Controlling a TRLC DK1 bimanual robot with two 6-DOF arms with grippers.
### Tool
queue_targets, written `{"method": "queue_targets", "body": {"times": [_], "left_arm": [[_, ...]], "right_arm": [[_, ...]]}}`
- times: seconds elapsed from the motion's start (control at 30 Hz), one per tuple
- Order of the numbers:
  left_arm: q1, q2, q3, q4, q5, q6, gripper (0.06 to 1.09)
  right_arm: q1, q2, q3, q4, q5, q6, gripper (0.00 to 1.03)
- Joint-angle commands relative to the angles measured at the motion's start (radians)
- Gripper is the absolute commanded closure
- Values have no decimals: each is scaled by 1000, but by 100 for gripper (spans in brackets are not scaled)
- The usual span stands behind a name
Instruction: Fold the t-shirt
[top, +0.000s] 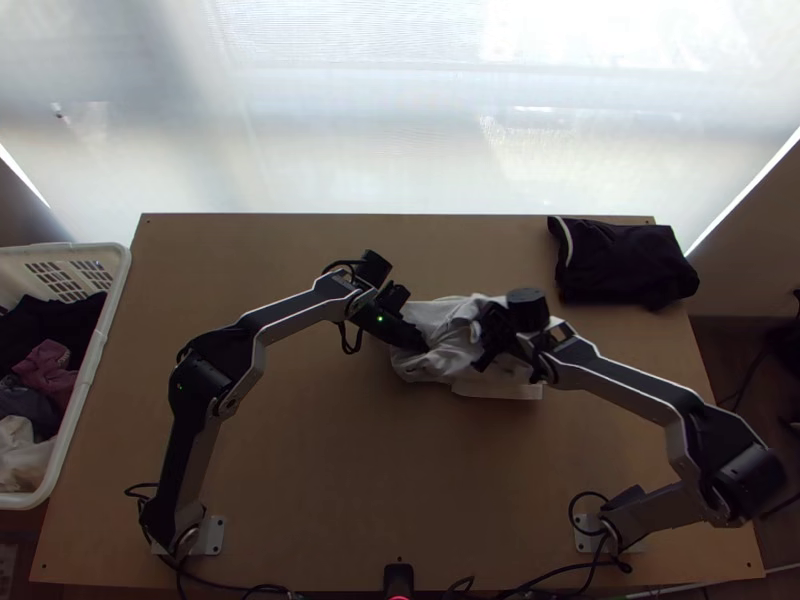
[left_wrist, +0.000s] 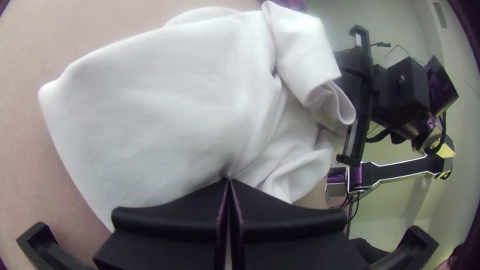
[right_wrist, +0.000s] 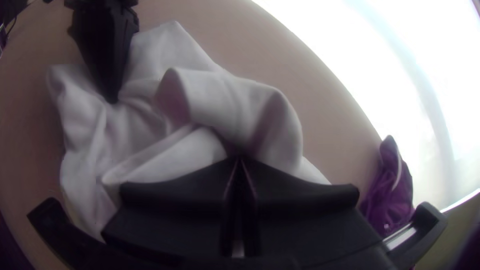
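Your left gripper (top: 423, 347) and right gripper (top: 481, 364) are both clenched, each pinching the bunched white t-shirt (top: 427, 368).

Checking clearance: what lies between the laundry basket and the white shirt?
In the top view, bare table, with the left arm above it, separates basket and shirt.

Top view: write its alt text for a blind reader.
The robot's left gripper and right gripper touch a bunched white T-shirt on a wooden table; a dark folded garment lies at upper right, a white laundry basket of clothes at left.
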Motion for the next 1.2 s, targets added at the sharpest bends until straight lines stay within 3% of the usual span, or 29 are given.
{"method": "queue_targets", "body": {"times": [0.0, 0.3, 0.4, 0.53, 0.73, 1.17], "left_arm": [[-8, 6, 1, -1, -12, 5, 105], [-13, 15, 21, -3, -19, 5, 105], [-14, 15, 23, -7, -19, 5, 105], [-16, 15, 21, -9, -19, 10, 105], [-11, 15, 18, -13, -19, 22, 105], [-2, -17, -6, -18, -19, 31, 105]], "right_arm": [[-129, -167, -65, -85, -8, -44, 100], [-370, -394, -186, -212, -41, -132, 100], [-391, -481, -160, -283, -57, -121, 100], [-243, -529, -77, -378, -57, -13, 100], [-40, -437, -19, -352, -55, 100, 100], [190, -245, 66, -241, -54, 146, 100]]}}
